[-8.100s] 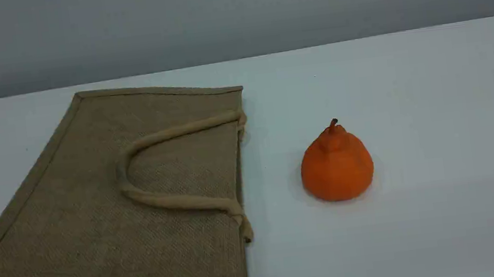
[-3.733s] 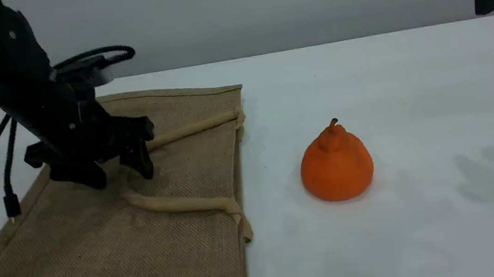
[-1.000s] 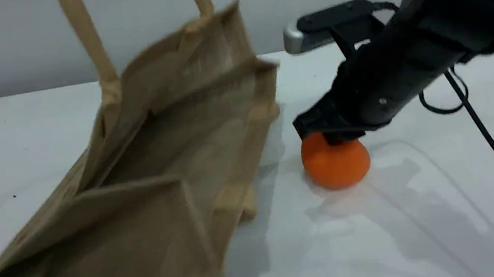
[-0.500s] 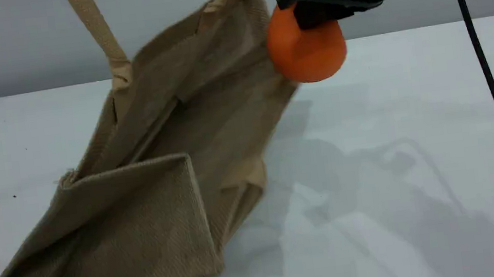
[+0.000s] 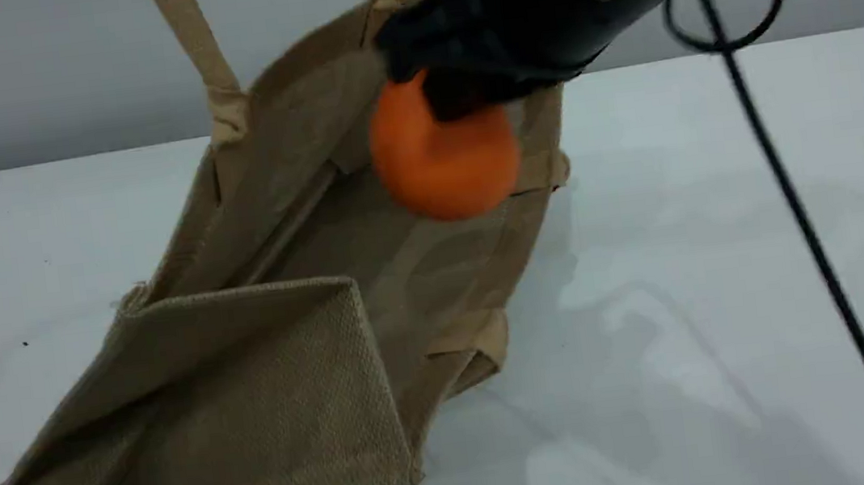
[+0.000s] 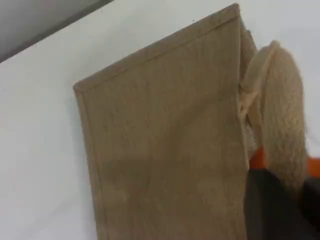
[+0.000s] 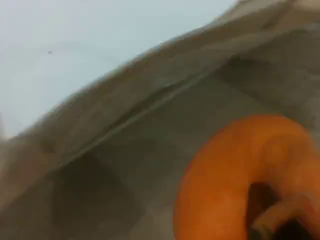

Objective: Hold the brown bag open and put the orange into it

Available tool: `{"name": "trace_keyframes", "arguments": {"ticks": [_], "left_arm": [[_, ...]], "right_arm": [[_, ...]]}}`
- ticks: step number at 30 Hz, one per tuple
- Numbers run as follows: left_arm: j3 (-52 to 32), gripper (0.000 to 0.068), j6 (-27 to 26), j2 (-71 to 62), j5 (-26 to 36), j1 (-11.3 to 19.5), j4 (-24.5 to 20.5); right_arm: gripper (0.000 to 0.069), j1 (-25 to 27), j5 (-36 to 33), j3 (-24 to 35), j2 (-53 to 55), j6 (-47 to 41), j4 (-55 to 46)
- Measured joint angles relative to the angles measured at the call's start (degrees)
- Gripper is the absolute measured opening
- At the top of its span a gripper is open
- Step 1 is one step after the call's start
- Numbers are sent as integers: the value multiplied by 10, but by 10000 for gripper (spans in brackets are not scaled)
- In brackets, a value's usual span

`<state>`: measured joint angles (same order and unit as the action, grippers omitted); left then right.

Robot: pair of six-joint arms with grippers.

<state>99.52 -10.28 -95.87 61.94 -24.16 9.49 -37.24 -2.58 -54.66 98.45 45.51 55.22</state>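
Note:
The brown bag [image 5: 254,393] stands tilted on the white table, its mouth gaping toward the upper right. One beige handle [image 5: 193,34] runs taut off the top edge. In the left wrist view that handle [image 6: 280,100] loops over my left gripper [image 6: 275,200], which is shut on it, above the bag's outer side [image 6: 165,150]. My right gripper [image 5: 455,89] is shut on the top of the orange [image 5: 442,156] and holds it in the air at the bag's mouth. The right wrist view shows the orange [image 7: 240,175] over the bag's dim inside [image 7: 125,155].
A black cable [image 5: 794,209] hangs from the right arm down across the right side of the table [image 5: 734,322]. A grey wall stands behind the table's far edge.
The right gripper has lifted the orange off the table and carried it left, now lower, at the bag's mouth. The bag has opened wider and shifted slightly right.

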Motion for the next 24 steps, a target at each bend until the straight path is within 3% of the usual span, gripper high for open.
{"name": "trace_keyframes", "arguments": {"ticks": [11,20,24], "left_arm": [[20,87,2,1,17,0,18],[24,87,3,1,18,0,26],[24,87,3,1,17,0,26]], "right_arm": [[22,-36,45,-5,20,0,2],[22,-39,30,-84,114,18,0],[26,-39,26,-94,152,20,-1]]}}
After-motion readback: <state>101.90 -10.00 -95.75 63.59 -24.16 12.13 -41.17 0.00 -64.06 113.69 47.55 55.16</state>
